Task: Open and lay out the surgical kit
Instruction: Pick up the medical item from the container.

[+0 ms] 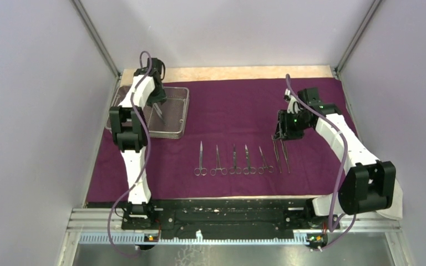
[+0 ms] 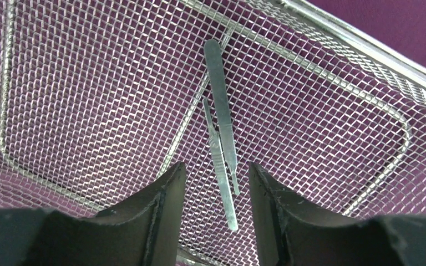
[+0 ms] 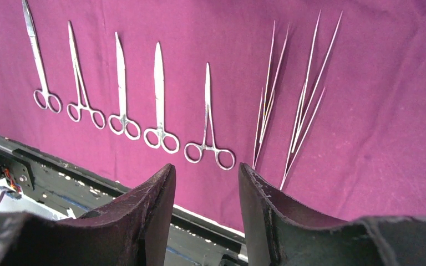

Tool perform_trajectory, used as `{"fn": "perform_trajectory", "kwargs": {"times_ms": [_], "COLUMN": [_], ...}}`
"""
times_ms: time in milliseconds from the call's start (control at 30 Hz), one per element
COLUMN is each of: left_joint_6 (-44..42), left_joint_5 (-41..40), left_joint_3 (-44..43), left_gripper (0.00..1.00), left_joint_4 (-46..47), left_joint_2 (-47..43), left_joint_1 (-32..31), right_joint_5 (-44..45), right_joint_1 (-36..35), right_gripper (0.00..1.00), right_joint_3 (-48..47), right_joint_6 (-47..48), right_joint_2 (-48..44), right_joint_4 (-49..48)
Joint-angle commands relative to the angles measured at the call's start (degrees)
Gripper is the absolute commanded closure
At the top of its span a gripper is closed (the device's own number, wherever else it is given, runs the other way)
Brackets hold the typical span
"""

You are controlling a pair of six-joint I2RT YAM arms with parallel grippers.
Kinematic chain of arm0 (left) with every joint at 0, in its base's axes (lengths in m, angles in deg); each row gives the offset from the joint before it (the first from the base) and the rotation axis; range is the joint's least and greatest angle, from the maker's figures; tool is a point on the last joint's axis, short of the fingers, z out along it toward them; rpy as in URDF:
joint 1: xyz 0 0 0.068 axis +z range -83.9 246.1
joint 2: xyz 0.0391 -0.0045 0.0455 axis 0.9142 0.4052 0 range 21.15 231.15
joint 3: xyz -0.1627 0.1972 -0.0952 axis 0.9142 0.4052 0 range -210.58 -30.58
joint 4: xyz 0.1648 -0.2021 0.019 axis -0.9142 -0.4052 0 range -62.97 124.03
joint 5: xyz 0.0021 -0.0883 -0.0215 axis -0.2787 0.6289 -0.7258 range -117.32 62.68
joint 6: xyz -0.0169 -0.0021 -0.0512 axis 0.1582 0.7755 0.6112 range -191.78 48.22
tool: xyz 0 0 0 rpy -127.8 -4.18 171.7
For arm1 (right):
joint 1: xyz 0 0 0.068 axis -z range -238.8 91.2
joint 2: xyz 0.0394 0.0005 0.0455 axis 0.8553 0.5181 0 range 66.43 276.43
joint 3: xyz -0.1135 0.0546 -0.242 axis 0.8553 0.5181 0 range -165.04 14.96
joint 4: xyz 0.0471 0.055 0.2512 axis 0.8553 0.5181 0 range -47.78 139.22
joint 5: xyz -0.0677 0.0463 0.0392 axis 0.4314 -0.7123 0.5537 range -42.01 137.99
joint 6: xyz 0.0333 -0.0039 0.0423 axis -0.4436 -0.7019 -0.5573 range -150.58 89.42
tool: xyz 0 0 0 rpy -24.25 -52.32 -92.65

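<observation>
Fingers (image 2: pixel 169 191) of the left gripper (image 2: pixel 216 166) are seen in the left wrist view parted to a middling gap, nothing pinched. Between them two slim steel instruments (image 2: pixel 222 111) are straddled, lying on the floor of the wire-mesh tray (image 2: pixel 89 83). Their long axes run away from the fingertips, side by side and overlapping, so the jaws are set across them, with mesh showing on both sides. The gripper is judged to be on the move, not squeezing, and both pieces still lie in the tray.

Over to the right wrist view: the right gripper (image 3: pixel 206 166) is parted too, and empty, above the purple cloth wrap (image 3: pixel 377 166). Five scissor-like instruments (image 3: pixel 158 88) and long thin tweezers (image 3: pixel 266 111) are laid out in a row, tips pointing away.

From the top view, the tray (image 1: pixel 173 132) is found at the wrap's far left corner, directly under the left arm. The right arm is placed well apart from it, at the row's right end. The left is plainly the nearer.
</observation>
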Motion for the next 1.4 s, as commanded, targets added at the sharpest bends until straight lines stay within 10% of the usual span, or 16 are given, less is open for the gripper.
{"fn": "perform_trajectory", "kwargs": {"times_ms": [0,800,1367], "left_joint_6": [3.11,29.6,35.97], "left_joint_5": [0.17,-2.47,9.88], "left_joint_3": [-5.88,-1.28,5.72], "left_gripper": [0.44,0.32,0.33], "left_joint_4": [-6.05,-27.97,-20.32], "left_joint_2": [3.56,-1.34,-1.33], "left_joint_1": [-0.16,1.42,8.77], "right_joint_5": [-1.05,-3.93,-1.95], "right_joint_1": [-0.36,-0.37,-0.37], "right_gripper": [0.54,0.54,0.54], "right_joint_3": [-1.29,1.13,1.41], "right_joint_6": [0.5,-0.31,0.18], "right_joint_2": [1.0,3.35,2.33], "right_joint_4": [-1.19,-3.82,-3.59]}}
